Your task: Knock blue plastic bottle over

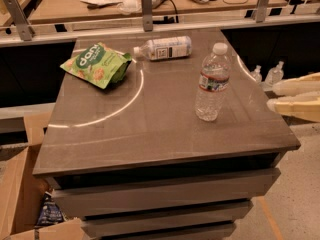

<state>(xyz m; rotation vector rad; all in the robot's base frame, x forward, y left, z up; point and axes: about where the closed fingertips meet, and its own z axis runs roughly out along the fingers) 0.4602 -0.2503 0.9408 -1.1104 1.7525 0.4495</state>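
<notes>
**A:** Starting from the left?

**B:** Cardboard box [12, 184] down beside the table [150, 134]. On top, toward the far left, a green snack bag [97, 66] lying flat. Just right of it, a white-label bottle [162, 48] on its side near the far edge. Not the target.

**A:** And the target?

**B:** Blue plastic bottle [212, 83], right of centre on the tabletop. Standing upright, apart from the other two items.

**A:** Further right?

**B:** Two small clear bottles [266, 74] past the table's right edge, lower down. Then the gripper [272, 97] at the right border, off the table's side and near the bottle's lower half in the view. Fingers apart, holding nothing, clear of the bottle.

**A:** Progress, then?

**B:** Nothing done, by the look of it: upright and untouched. Left to do, probably: close the gap leftward, then push until toppled.

**A:** Look of the bottle?

**B:** Clear ribbed plastic, white cap, narrow red, white and dark label band high on the body. Fill level hard to tell. Tall on a narrow base, so likely easy to tip with a push above the middle.
</notes>
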